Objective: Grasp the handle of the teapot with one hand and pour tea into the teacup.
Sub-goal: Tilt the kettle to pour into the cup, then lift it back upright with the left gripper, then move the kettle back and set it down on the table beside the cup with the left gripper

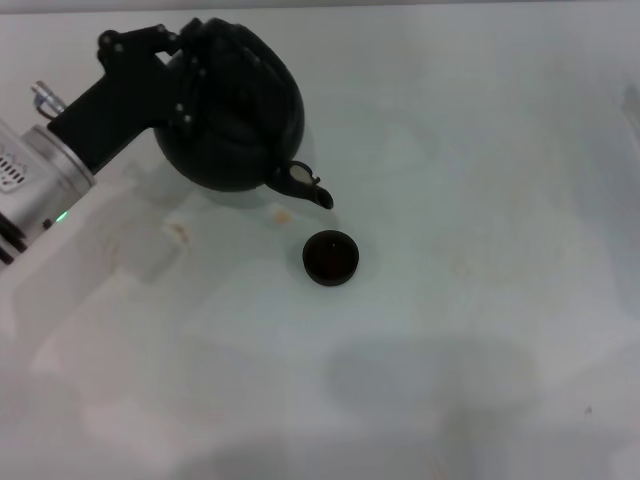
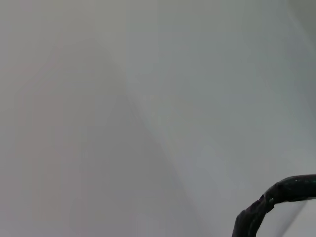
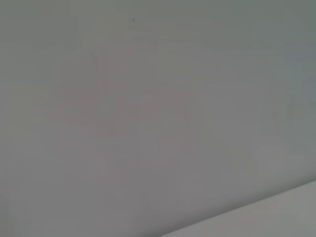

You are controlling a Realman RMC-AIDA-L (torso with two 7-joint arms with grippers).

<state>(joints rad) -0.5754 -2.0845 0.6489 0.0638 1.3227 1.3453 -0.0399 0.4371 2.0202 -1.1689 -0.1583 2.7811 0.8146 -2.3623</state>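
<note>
Left gripper (image 1: 190, 70) clamped on arched dark handle (image 2: 276, 197) | round matte-black teapot (image 1: 235, 125) tilted, lifted | tiny dark teacup (image 1: 330, 257) just below spout

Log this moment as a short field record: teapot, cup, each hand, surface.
teapot: black teapot, held up and tilted, spout lowered toward the cup
handle: under the left hand, mostly hidden
cup: small dark cup upright on the table, just below and beside the spout tip, not touching it
left hand: left hand on top of the teapot, at the handle
right hand: not in view
table: white table
</note>
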